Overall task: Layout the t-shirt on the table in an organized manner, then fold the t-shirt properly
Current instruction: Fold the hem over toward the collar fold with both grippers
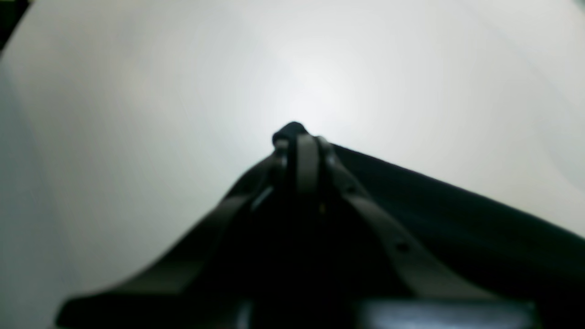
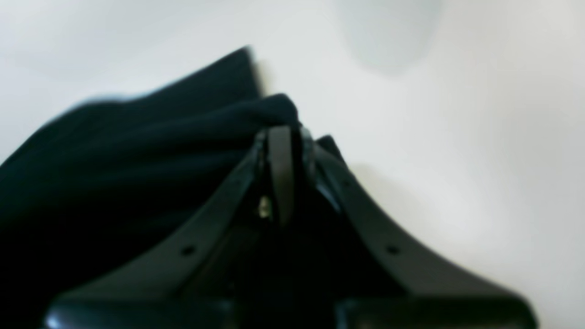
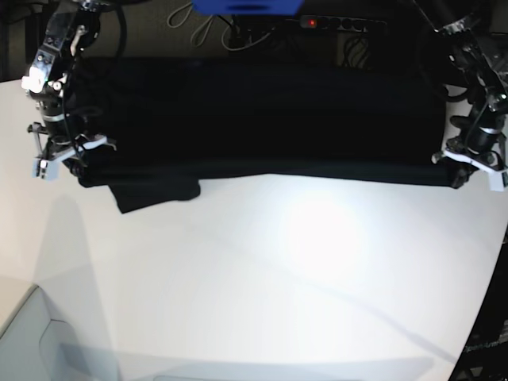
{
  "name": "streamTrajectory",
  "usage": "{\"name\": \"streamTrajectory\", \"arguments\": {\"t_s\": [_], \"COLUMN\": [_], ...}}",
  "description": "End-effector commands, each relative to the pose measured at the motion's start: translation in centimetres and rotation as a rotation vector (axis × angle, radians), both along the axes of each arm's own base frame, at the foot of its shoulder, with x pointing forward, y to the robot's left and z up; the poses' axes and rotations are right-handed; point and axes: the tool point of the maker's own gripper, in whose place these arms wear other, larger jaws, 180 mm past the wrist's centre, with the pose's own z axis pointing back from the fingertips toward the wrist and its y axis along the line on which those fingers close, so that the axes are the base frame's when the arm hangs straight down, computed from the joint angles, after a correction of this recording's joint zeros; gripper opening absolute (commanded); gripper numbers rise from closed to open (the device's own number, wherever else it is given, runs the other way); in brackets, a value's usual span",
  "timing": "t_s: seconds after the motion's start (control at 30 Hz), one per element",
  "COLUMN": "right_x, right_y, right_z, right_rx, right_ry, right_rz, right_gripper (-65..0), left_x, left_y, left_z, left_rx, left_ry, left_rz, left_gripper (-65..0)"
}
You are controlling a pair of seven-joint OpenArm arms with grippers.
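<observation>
Both wrist views blurred. t-shirt (image 3: 262, 119) print not visible, far edge lost in dark bkgd. Right tool (image 2: 285, 132) and left tool (image 1: 299, 137) tips buried in cloth. Worktop (image 3: 278, 278) cut off at frame bottom.

The shirt (image 3: 262, 119) is matt black cloth, soft and creased, the table (image 3: 262, 278) smooth white with a faint sheen, and the gripper fingers (image 2: 279, 169) look like dull dark plastic

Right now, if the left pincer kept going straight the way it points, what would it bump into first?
Probably the table. The left pincer, shut on the t-shirt, points over bare white tabletop; how far off that surface lies is unclear.
</observation>
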Motion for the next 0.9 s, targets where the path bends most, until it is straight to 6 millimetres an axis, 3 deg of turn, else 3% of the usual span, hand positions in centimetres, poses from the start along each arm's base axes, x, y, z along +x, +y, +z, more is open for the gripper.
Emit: {"name": "streamTrajectory", "arguments": {"t_s": [0.0, 0.3, 0.43, 0.63, 0.87], "right_x": [0.1, -2.9, -3.6, -5.0, -5.2], "right_y": [-0.3, 0.2, 2.7, 3.9, 4.1], "right_z": [1.0, -1.3, -1.8, -2.6, -2.6], "right_rx": [-0.018, -0.008, 0.034, 0.045, 0.042], "right_ry": [-0.036, 0.046, 0.046, 0.076, 0.08], "right_rz": [0.001, 0.013, 0.122, 0.19, 0.21], "right_gripper": [-65.0, -65.0, -65.0, -65.0, -65.0], "left_x": [0.4, -0.6, -1.5, -3.2, -4.1], "left_y": [1.2, 1.5, 1.0, 0.9, 1.2], "left_z": [1.8, 1.2, 0.1, -1.3, -2.0], "left_rx": [0.031, 0.033, 0.01, 0.008, 0.011], "left_ry": [-0.057, -0.032, -0.012, 0.039, 0.069], "left_rz": [0.019, 0.027, 0.039, 0.035, 0.038], "left_gripper": [-64.9, -64.9, -64.9, -64.9, -64.9]}}
